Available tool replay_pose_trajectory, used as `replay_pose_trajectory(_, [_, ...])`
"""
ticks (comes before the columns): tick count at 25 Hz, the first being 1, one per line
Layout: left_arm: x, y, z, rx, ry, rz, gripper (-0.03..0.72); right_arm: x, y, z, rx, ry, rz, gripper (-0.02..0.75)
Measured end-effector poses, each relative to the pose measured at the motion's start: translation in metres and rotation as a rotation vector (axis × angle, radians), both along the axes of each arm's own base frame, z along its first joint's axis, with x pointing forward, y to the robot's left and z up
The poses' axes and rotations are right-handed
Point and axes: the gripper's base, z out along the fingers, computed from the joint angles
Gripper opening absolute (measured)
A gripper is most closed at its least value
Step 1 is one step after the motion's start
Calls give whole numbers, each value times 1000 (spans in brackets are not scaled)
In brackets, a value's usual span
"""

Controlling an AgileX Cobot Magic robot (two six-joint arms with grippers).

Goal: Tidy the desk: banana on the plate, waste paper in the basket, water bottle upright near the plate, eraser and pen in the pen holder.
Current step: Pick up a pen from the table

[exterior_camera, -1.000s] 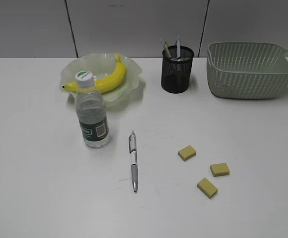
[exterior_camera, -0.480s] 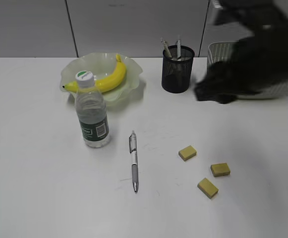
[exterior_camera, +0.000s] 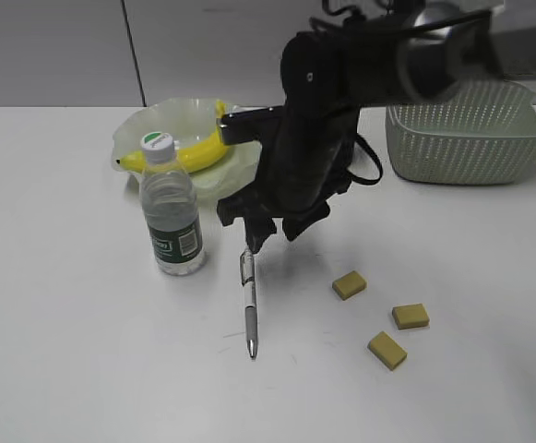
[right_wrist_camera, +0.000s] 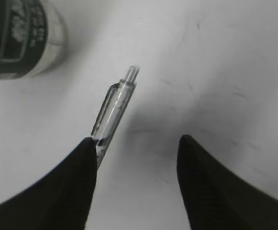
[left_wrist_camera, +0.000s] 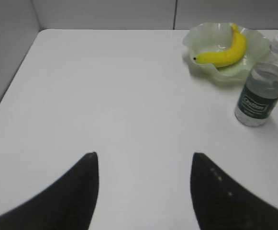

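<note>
Right gripper over the clicker end of the pen, fingers spread, nothing grasped; one fingertip overlapping the pen's clip end in the wrist view, contact impossible to judge. Pen flat on the desk, just right of the upright water bottle. Banana in the plate behind the bottle. Three yellow erasers loose on the desk. Basket at rear right. Left gripper hovering released over bare desk.
</note>
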Motion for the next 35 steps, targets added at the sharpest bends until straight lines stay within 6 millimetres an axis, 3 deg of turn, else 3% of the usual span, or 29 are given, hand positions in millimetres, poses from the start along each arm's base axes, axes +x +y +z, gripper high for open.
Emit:
replay_pose_trajectory(4, [-1,-1,0,1,0,60,442,11,9,-31,-34,61,-33,435])
replay_pose_trajectory(8, [-1,-1,0,1,0,68,437,10,10,-44,-46,99,-49,435])
replay_pose_trajectory(15, [-1,-1,0,1,0,68,436,10,15,-44,-5,127,-81,422])
replay_pose_trajectory(23, [-1,-1,0,1,0,68,425,-1,47,-14,21,17,67,412])
replay_pose_trajectory(32, [-1,-1,0,1,0,68,424,-12,56,-43,-116,-12,160,412])
replay_pose_trajectory(35, [-1,-1,0,1,0,68,424,-11,55,-47,-132,-14,167,369])
